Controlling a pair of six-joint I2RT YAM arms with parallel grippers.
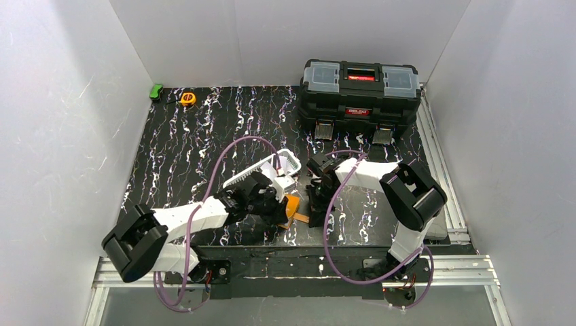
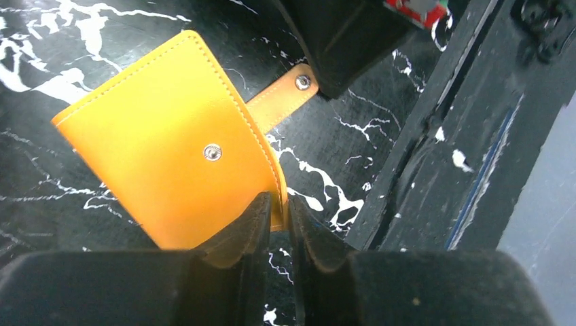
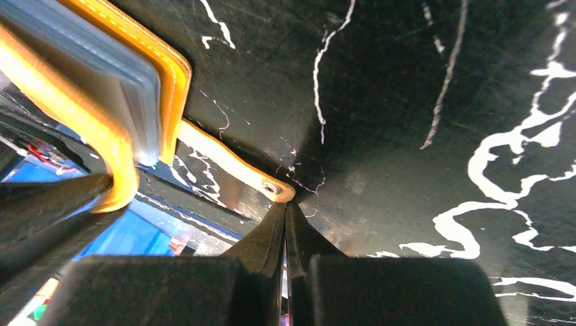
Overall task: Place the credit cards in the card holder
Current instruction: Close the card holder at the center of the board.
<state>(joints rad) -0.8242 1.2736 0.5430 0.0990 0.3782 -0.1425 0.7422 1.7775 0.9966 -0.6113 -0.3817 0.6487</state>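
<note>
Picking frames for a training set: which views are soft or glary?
Top external: evenly lit, sharp, though arms hide most of the card holder. Left wrist: holder crisp, its own fingers blurred. Right wrist: holder's pockets out of focus, sheen on its tab, mat sharp.

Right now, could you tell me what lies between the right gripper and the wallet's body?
Only the wallet's snap tab, its end seemingly pinched by the right gripper; the right wrist view shows it.

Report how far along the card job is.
Done: nothing visible; no card shows in the pockets of the card holder. In hand: the left gripper pinches its edge; the right gripper is shut at its snap tab. Left: every card, none clearly in view.
</note>
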